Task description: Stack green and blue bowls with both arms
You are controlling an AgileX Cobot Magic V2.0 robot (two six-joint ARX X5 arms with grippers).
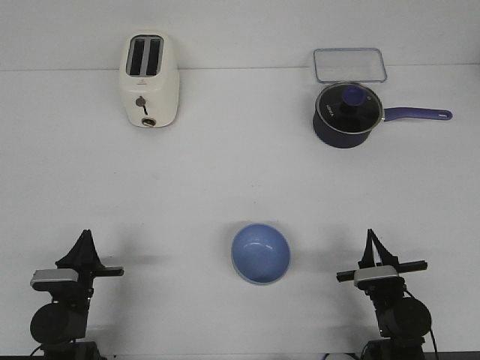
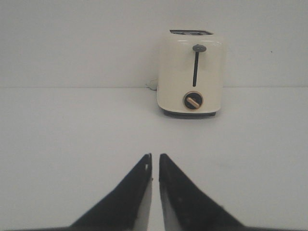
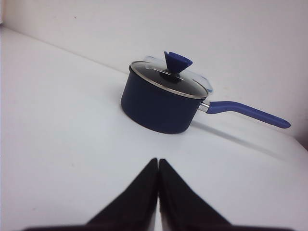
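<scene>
Blue bowl [image 1: 260, 253] upright, opening upward

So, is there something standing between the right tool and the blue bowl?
Nothing visible. In the front view, bare table lies between the right tool and the blue bowl. The saucepan and toaster stand far behind.

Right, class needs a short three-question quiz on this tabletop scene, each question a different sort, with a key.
1. True or false: the blue bowl lies between the left gripper and the right gripper.
2. Which item stands directly ahead of the left gripper? A) toaster B) saucepan C) clear container
3. Fill in: the saucepan's lid is ___ the pan.

Key: 1 true; 2 A; 3 on. No green bowl shows separately in any view.
</scene>
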